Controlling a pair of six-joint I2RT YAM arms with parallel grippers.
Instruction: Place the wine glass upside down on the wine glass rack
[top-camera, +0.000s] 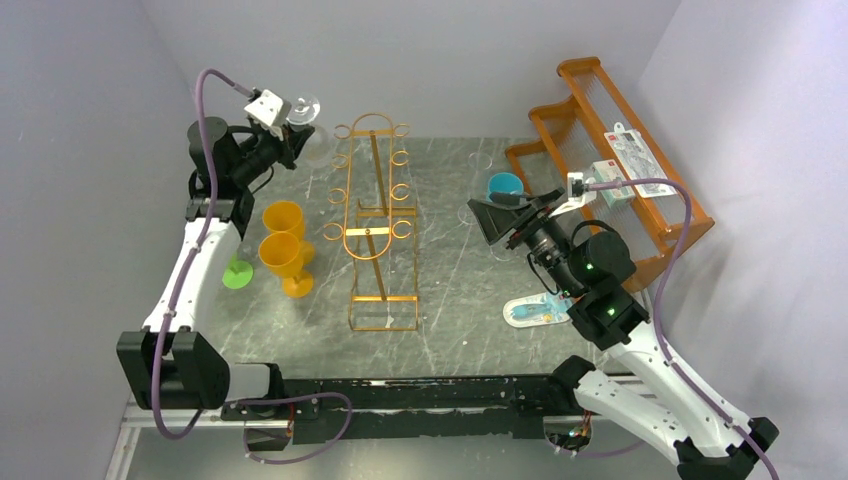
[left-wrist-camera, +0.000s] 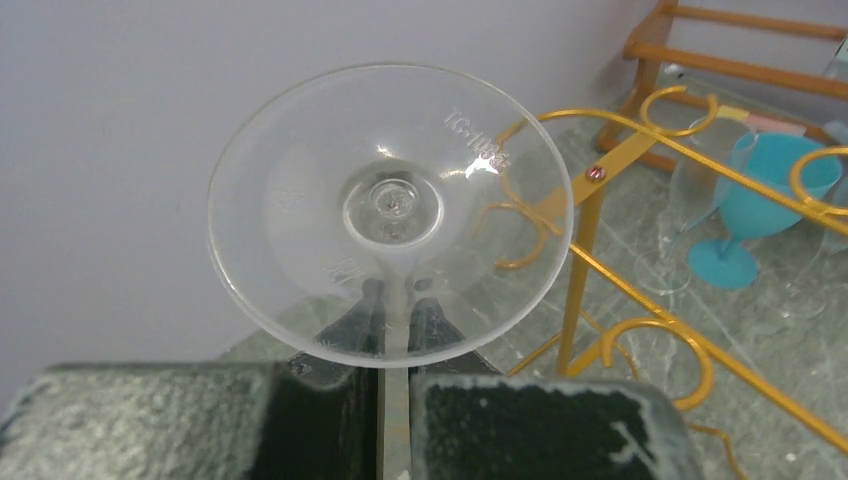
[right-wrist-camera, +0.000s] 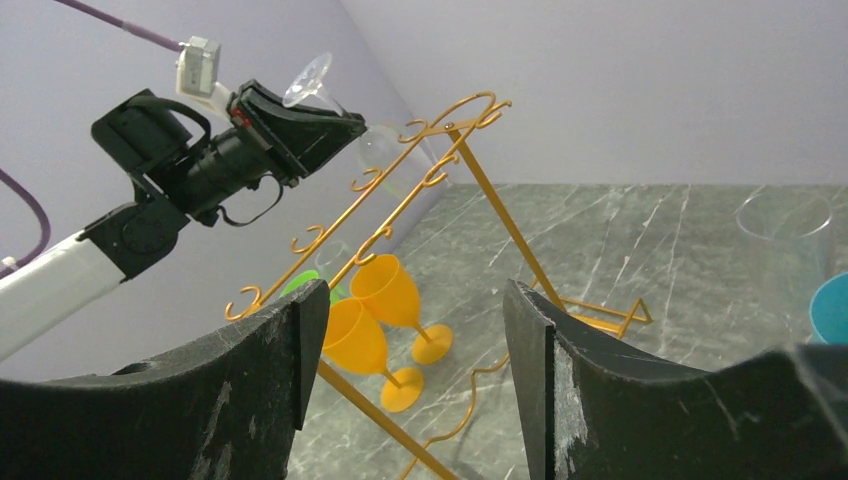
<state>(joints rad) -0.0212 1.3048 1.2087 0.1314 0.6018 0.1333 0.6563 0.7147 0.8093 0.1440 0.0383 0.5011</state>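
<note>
Left gripper (top-camera: 295, 135) pinching wine glass (left-wrist-camera: 390, 210) by stem, foot up, aloft just beside arched top of wine glass rack (top-camera: 368, 232), at its 9 o'clock; right gripper (right-wrist-camera: 410, 320) spread, holding nothing, at rack's 3 o'clock.

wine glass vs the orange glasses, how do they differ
The wine glass is clear; the orange glasses are opaque. The wine glass is held aloft by the left gripper, foot tilted up; the orange glasses stand upright on the table. Both have stems and round feet.
</note>
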